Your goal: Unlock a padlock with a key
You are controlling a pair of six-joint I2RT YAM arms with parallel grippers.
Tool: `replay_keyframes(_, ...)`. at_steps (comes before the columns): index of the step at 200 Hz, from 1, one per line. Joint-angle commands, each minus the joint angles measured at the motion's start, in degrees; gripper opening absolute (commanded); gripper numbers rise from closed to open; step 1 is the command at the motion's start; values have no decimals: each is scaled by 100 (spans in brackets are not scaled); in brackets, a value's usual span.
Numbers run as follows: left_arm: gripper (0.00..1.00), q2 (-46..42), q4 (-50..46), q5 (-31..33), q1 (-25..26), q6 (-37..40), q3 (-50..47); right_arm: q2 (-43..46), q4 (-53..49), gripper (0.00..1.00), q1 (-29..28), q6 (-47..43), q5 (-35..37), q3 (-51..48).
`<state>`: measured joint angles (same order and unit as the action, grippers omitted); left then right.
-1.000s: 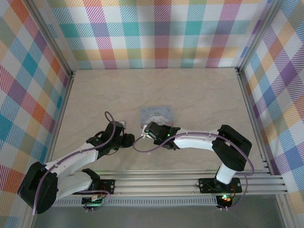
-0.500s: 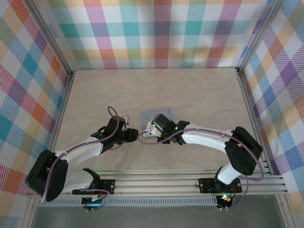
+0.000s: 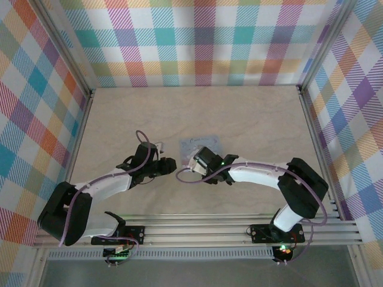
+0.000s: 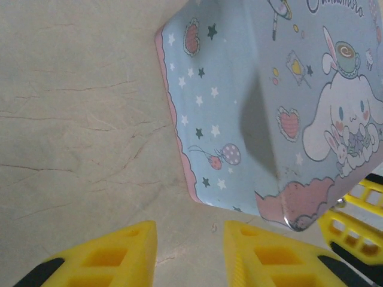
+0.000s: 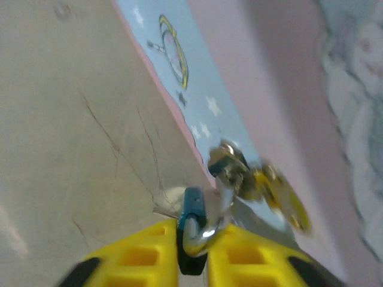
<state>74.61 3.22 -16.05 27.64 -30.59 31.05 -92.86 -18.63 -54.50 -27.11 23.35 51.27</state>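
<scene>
Padlock (image 5: 191, 209) clamped in right gripper (image 5: 194, 242), long axis pointing out toward box (image 5: 206, 95) edge; left gripper (image 4: 190, 239) jaws apart

Padlock (image 5: 191, 233): dark blue-black body, silvery metal part, between yellow fingers of right gripper (image 5: 192, 256). Box (image 4: 269, 107) ahead of gripper: pale blue, pink scalloped edge, stars, white cartoon figure. Worktop (image 4: 78, 119): beige, faintly veined. Walls (image 3: 203, 42): multicolour plaid.

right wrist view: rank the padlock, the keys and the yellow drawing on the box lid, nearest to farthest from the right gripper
1. padlock: between the right gripper fingers.
2. keys: blurred, just beyond, slightly right.
3. yellow drawing: on the box lid, farthest, near the top.
</scene>
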Motion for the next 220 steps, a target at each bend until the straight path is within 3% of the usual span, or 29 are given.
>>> replay_keyframes(1,34,77,100,-111,-92,2,143,-271,530,0,-144,-507,667,-208)
replay_keyframes(61,33,206,121,-188,-145,0,193,-130,1681,0,-394,-1125,1201,-530)
replay_keyframes(131,35,-22,-283,4,-176,138,353,591,1032,0,-570,-214,661,-172)
replay_keyframes(178,67,-775,-1723,1177,-188,647,852,982,164,0,-581,491,323,674)
replay_keyframes(185,74,-896,-1861,1388,-193,682,920,945,27,0,-554,570,249,887)
replay_keyframes(199,99,-1176,-2237,1787,-228,695,1014,742,-249,0,-475,790,57,1424)
replay_keyframes(220,100,-1624,-2467,2153,-361,730,1069,241,-481,0,-369,1204,-322,2241)
